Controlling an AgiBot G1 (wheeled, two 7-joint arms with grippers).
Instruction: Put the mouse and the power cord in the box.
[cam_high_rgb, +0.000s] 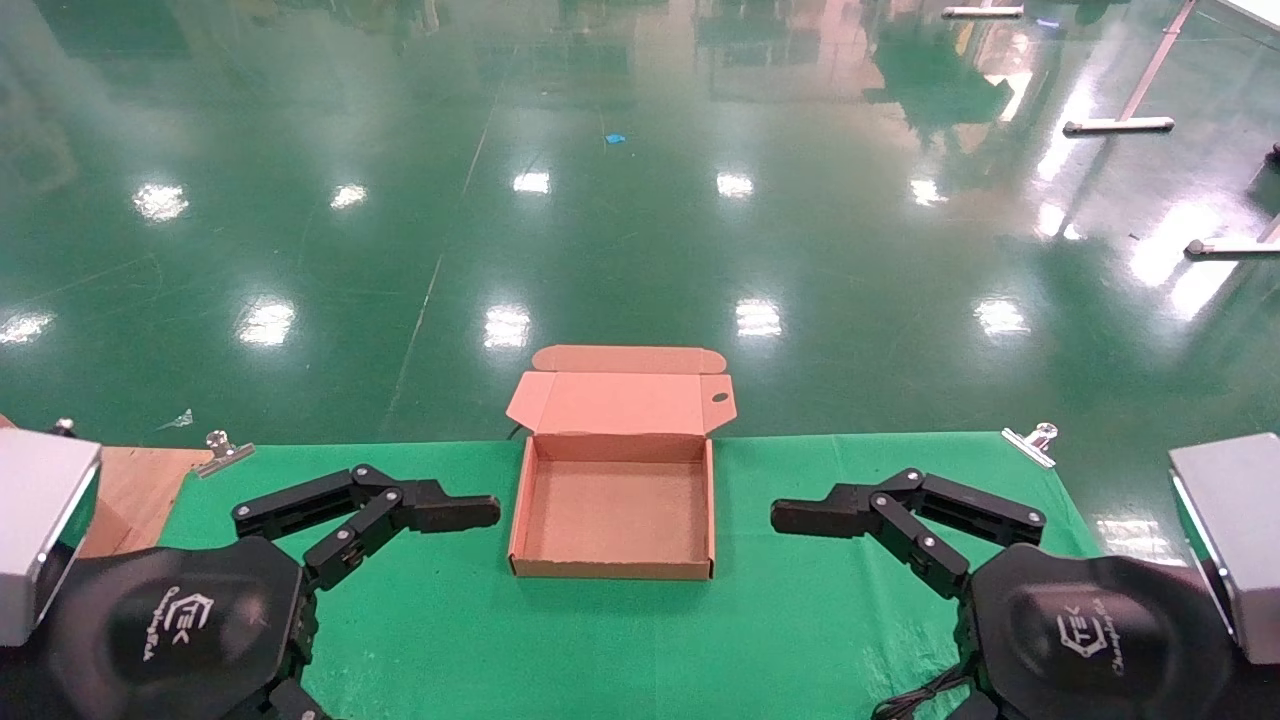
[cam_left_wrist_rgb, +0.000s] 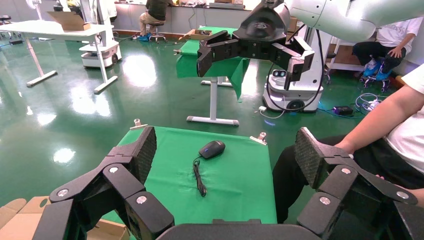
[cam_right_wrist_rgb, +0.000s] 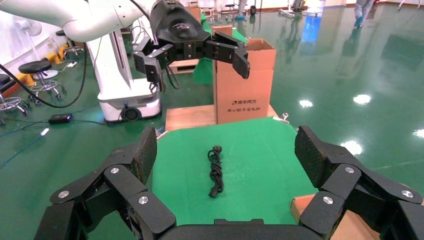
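In the head view the box (cam_high_rgb: 612, 570) sits in the middle of the green cloth (cam_high_rgb: 800, 620). Its lid (cam_high_rgb: 620, 402) is folded back on the far side and its floor is bare. The left gripper (cam_high_rgb: 400, 505) hangs just left of the box and the right gripper (cam_high_rgb: 870, 510) just right of it, each pointing inward at the box. Of the mouse and the power cord, only part of the mouse's cable shows here. The arms likely cover the rest.

The left wrist view looks across the table to its right end. Its own fingers stand wide apart with nothing between them. The mouse (cam_left_wrist_rgb: 212, 149) lies there on the cloth, and its thin cable (cam_left_wrist_rgb: 199, 177) trails back toward the box. The right gripper hangs above that end, also spread and empty, so I judge the right arm the nearer one for the mouse.

The right wrist view looks the other way, toward the table's left end. Here too its own fingers are wide apart and empty. The power cord (cam_right_wrist_rgb: 215, 172) lies bundled on the cloth, its long axis running left to right along the table. A printed carton (cam_right_wrist_rgb: 245, 85) stands beyond it past the table's end. The left gripper hovers over this end, so the cord looks like the left arm's job, with the fingers closing across the narrow bundle.
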